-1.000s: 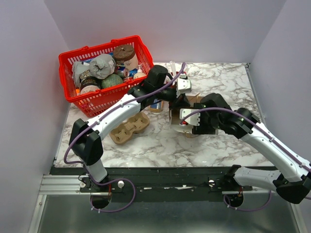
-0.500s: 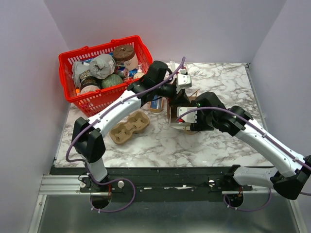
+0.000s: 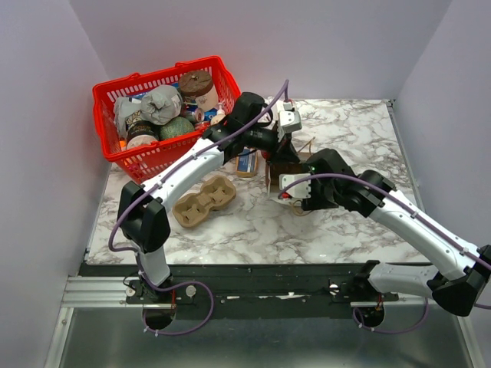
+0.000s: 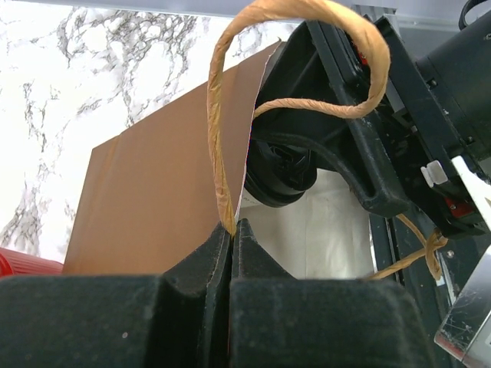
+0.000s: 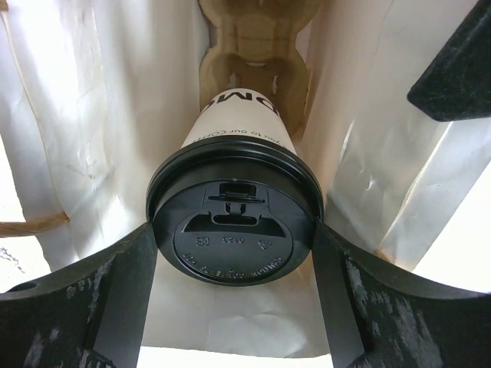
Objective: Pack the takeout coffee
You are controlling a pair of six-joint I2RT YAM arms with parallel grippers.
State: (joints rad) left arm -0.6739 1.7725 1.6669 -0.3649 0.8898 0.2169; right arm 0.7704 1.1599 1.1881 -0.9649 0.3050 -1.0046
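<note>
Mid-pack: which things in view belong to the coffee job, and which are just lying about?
In the job: cream-white paper coffee cup with black plastic lid, clamped by the right gripper; brown paper bag, pinched by the left gripper; cardboard cup tray inside the bag.
Lying about: red plastic basket of groceries; second cardboard cup tray on the table.

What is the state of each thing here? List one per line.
Paper bag, open, edge pinched in the shut left jaws.
Coffee cup, lid on, gripped by the right jaws inside the bag.
Red basket, full of groceries.
Cup tray on the table, empty.
</note>
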